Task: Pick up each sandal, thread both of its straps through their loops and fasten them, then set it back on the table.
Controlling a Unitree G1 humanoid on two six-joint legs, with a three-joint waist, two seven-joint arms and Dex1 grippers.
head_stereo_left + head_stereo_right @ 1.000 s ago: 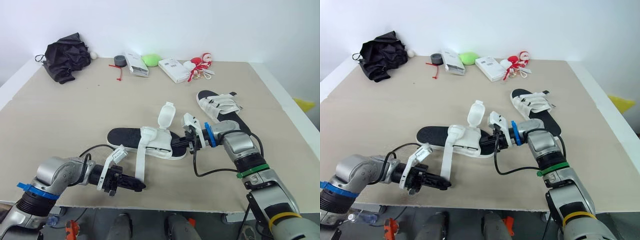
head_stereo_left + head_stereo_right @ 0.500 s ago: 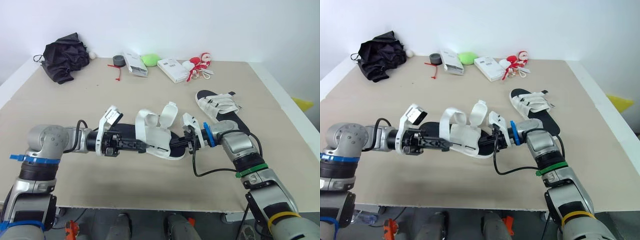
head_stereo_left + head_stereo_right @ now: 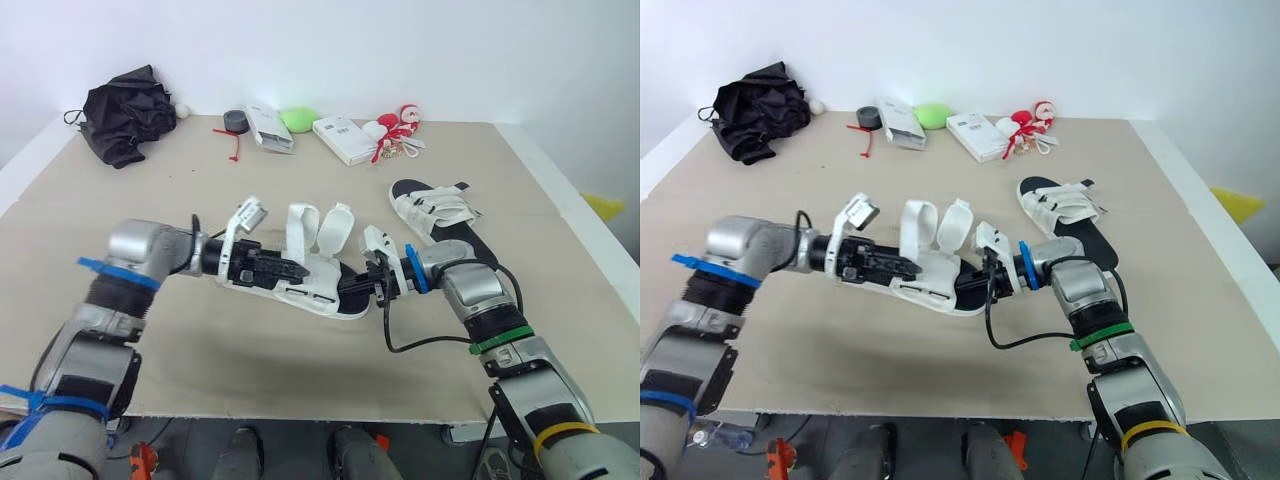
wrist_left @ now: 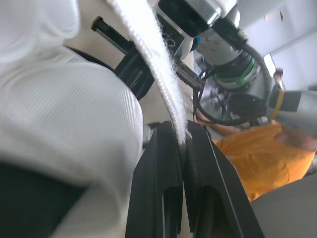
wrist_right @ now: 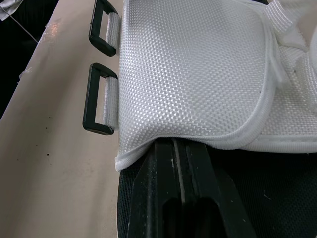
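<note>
Pinching a strap (image 4: pixel 156 62), left fingers (image 4: pixel 156 173) face right fingers (image 5: pixel 158 176) clamping the sandal (image 3: pixel 322 292) (second sandal (image 3: pixel 438 214) lies beyond).

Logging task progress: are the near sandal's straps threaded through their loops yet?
Not threaded. Both straps stand upright, one pinched by the left gripper; the two black loops hold no strap.

The sandal (image 3: pixel 300 282) is showing a black sole under white woven-mesh uppers, its fuzzy strap (image 4: pixel 158 64) running white and its loops (image 5: pixel 90 101) black. The second sandal (image 3: pixel 440 215) is wearing the same black and white on the beige table (image 3: pixel 150 200), which is also carrying a black cloth (image 3: pixel 125 120) and a lime-green object (image 3: pixel 303 119).
</note>
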